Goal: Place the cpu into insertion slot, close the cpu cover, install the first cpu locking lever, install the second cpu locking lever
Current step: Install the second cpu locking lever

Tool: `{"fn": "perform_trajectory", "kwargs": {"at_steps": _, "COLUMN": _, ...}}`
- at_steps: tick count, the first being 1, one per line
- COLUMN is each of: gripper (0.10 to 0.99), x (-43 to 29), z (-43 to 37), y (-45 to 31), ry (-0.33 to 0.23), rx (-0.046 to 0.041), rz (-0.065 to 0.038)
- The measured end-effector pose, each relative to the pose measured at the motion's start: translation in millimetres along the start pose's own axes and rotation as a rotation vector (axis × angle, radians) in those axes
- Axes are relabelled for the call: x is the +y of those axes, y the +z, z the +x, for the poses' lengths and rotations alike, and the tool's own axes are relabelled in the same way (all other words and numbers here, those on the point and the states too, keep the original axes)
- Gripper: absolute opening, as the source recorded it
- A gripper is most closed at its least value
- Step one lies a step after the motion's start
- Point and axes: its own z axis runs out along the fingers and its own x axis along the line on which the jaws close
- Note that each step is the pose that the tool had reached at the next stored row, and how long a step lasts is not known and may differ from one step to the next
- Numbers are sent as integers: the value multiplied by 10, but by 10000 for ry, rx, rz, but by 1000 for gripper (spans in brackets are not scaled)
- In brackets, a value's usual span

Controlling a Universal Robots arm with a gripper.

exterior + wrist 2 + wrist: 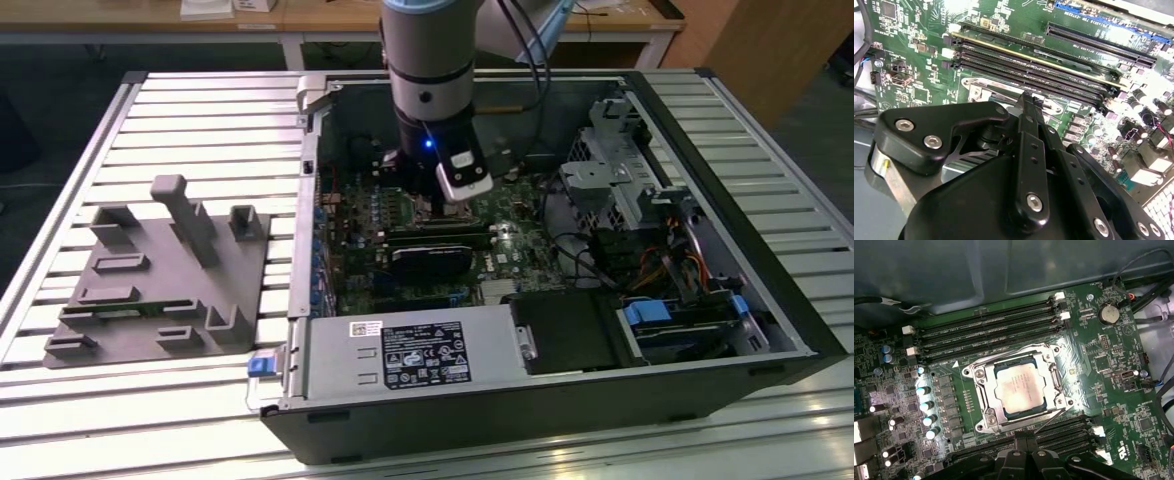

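The cpu (1019, 388), a dull silver square, lies flat in the insertion slot (968, 372) on the green motherboard. The cpu cover (983, 392) is down around it, its silvery frame edging the chip. A thin metal locking lever (1051, 415) runs along the socket side nearest my gripper; I cannot tell whether it is latched. My gripper (1024, 441) is just beside that edge of the socket, black fingers together and nothing visible between them. In the second wrist view the gripper (1026, 102) hangs over a silvery corner of the socket (976, 90). The exterior view has the gripper (447, 208) low inside the open computer case.
Memory slots (989, 332) flank the socket on both sides. A coin battery (1109, 314) and capacitors (926, 407) stand nearby. In the case are a black card (430, 255), a power supply (414, 355) and a drive cage (681, 320). A grey fixture (154, 280) sits on the exterior view's left.
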Motion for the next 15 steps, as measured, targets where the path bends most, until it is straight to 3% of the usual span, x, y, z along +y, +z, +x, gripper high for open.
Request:
{"fn": "perform_trajectory", "kwargs": {"at_steps": 8, "gripper": 106, "x": -37, "z": -5, "y": 24, "ry": 19, "rx": 50, "rz": -185}}
{"fn": "perform_trajectory", "kwargs": {"at_steps": 11, "gripper": 106, "x": -69, "z": -10, "y": 28, "ry": 37, "rx": 100, "rz": -371}}
{"fn": "perform_trajectory", "kwargs": {"at_steps": 15, "gripper": 106, "x": -109, "z": -5, "y": 34, "ry": 72, "rx": 196, "rz": -725}}
